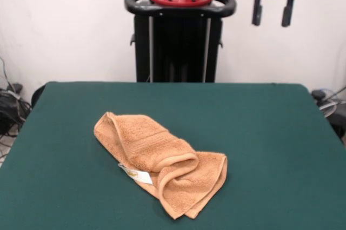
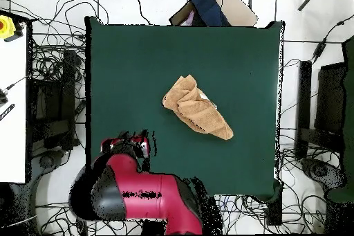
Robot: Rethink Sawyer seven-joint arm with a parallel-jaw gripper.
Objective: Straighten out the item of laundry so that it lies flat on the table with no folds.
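Front view: we see the gripper (image 1: 273, 9) hanging high at the far right, above the table (image 1: 281, 133), its two dark fingers (image 1: 257, 8) spread wide and holding nothing. It is well apart from the towel (image 1: 162, 160), which lies near the middle of the table, toward the near edge. We judge the arm is moving but clear of the cloth, so the cloth can be seen whole.

We find the towel far from flat. It runs as a crumpled band from far left to near right. Its near-right end is doubled over in a rolled fold, with a thick rounded lip curling across the top. A woven border band crosses the left part, and a small white tag (image 1: 135, 174) pokes out at the near edge, just beside the fold. The terry looks soft and nubby, thick enough to hold its creases, against the smooth, matte dark green felt of the table.

Overhead, we see the towel (image 2: 197, 107) as a ragged wedge near the table's centre, with the red arm (image 2: 142, 195) drawn back at the base side and not over it.

We reckon nothing of the straightening is done; the rolled end looks like the first part to be pulled open.
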